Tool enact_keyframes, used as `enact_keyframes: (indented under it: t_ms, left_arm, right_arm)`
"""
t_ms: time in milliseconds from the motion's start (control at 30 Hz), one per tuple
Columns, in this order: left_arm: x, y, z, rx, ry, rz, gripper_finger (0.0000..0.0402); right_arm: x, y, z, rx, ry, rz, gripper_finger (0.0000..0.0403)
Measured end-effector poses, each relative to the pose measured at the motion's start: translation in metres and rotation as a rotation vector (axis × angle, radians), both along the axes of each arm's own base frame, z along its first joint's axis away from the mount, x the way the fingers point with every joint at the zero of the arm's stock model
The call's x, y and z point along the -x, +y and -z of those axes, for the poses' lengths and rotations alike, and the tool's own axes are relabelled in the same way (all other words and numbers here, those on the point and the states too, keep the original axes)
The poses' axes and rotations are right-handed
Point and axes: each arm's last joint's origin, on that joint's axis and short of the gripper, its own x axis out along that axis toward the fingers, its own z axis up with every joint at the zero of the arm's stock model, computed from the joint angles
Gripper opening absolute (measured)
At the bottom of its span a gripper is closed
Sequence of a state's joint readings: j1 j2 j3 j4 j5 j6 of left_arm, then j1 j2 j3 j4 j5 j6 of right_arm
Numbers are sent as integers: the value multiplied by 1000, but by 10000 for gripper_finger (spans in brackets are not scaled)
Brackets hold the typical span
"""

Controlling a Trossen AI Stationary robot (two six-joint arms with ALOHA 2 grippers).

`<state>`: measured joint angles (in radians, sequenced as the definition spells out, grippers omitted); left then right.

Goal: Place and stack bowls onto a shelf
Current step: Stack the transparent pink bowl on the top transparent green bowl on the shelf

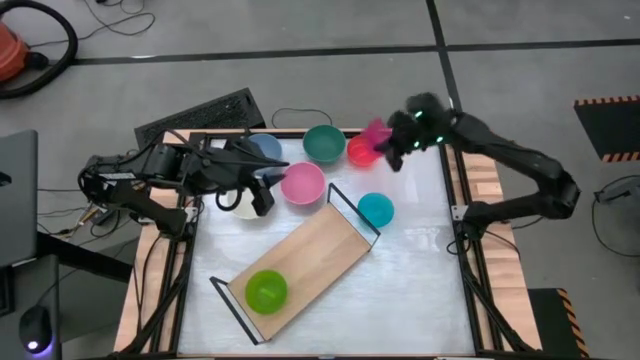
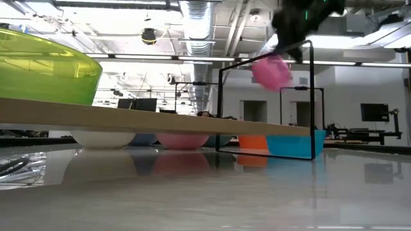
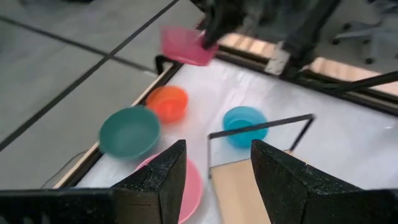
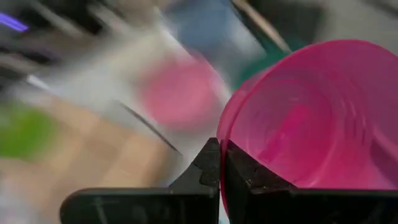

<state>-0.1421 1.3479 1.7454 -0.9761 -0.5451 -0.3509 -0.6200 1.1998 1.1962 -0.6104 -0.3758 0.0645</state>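
Translucent lime green bowl (image 2: 45, 67) sits on the light-wood shelf (image 1: 300, 265); right hand (image 4: 221, 163) pinches the smooth magenta bowl's (image 4: 317, 118) rim aloft; left hand (image 3: 214, 180) spread.

High view looks straight down on the table (image 1: 420, 250); low view sits at tabletop height; both show the shelf (image 1: 310, 258).

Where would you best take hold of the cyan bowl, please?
By its rim, from above: the cyan bowl sits upright and open beside the shelf, so a claw could likely straddle the thin wall. The side away from the shelf's wire loop looks freest.
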Motion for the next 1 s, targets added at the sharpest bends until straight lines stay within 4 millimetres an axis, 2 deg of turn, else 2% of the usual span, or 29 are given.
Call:
enact_keyframes:
  t_ms: [200, 300, 367, 533, 700, 833, 1000]
  left_arm:
    - [-8, 0, -12, -13, -109, 112, 165]
    - [-13, 3, -20, 2, -189, 208, 165]
    - [-16, 5, -27, -2, -263, 289, 165]
    - [-26, 14, -45, -14, -473, 488, 165]
    - [-43, 24, -59, 10, -690, 677, 165]
    - [-61, 34, -59, 92, -796, 808, 165]
    - [-87, 45, -49, 248, -849, 927, 165]
  right_arm:
    - [9, 34, -90, 59, -572, -465, 23]
    - [17, 58, -120, 120, -761, -689, 23]
    - [20, 74, -134, 162, -863, -808, 23]
    - [21, 109, -151, 251, -1080, -1026, 23]
    - [12, 133, -154, 225, -1200, -1154, 23]
    - [-2, 147, -152, 164, -1215, -1224, 23]
    - [-16, 162, -154, 107, -1205, -1314, 23]
